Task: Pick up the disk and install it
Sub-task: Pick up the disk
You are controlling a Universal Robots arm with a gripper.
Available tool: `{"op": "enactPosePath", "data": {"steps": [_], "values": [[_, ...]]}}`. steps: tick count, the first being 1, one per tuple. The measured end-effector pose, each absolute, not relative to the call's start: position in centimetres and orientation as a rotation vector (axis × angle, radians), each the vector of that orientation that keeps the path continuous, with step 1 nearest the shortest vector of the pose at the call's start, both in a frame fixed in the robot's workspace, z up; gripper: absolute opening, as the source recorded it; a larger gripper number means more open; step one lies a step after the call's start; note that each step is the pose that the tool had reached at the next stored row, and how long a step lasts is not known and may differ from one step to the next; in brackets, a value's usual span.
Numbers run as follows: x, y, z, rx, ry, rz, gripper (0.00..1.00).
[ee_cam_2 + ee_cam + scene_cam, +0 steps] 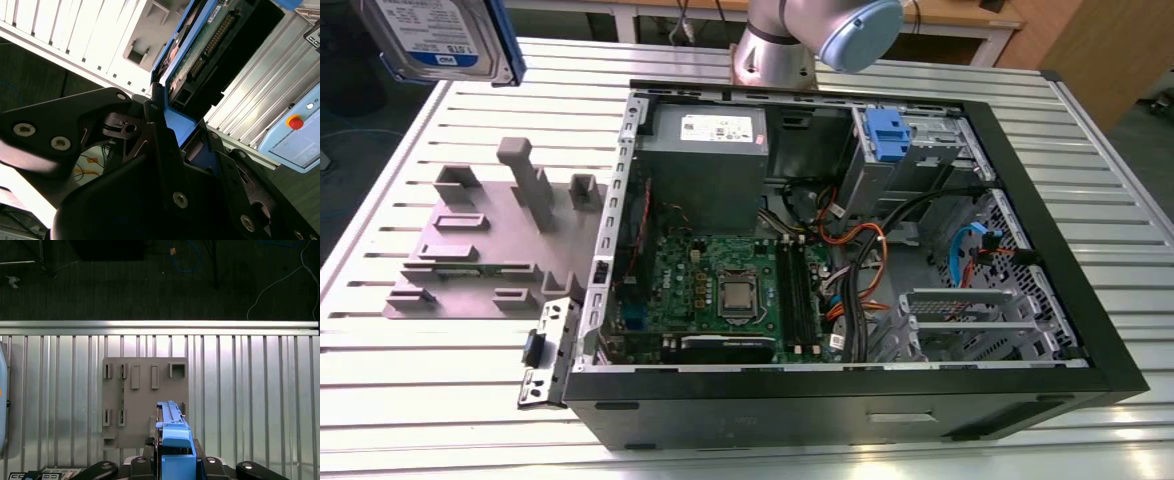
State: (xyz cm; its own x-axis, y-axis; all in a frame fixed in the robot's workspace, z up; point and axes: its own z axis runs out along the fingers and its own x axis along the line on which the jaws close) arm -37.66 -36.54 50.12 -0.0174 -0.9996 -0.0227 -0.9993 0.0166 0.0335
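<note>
A: Grip status?

B: Second wrist view: fingers [159, 150] narrow, clamped on the disk [200, 55] by its blue carrier rails, one finger each side. The disk sticks out ahead of them, with the circuit-board side and connector edge exposed. The teach pendant [292, 140] is well apart from them.

A: Where is it over the counter?

B: First wrist view: disk [172, 427] edge-on between the fingers, in the air. The grey fixture [130, 405] is beneath them, on the slatted counter [250, 390]. The disk touches neither.

A: And the case?

B: Exterior view: disk [440, 40] up high, label facing the camera, above the fixture [487, 240]. The open computer case [854, 400] is below the fingers and toward the exterior view's right, well apart. The blue bay latch [887, 135] is at its far side, near the grey power supply [707, 150].

A: Step?

B: I'd call it carry: pick done, install not. To do it well, keep clamp pressure on the rails only, never on the board. Move slowly so the disk can't pivot in the grip. Carry it high enough to clear the case wall and the cables [854, 235].
</note>
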Motion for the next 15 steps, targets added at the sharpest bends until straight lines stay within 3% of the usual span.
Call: {"op": "enactPosePath", "data": {"steps": [15], "values": [[-36.82, -36.54, 50.12, 2.197, -2.235, -0.062, 0.36]]}}
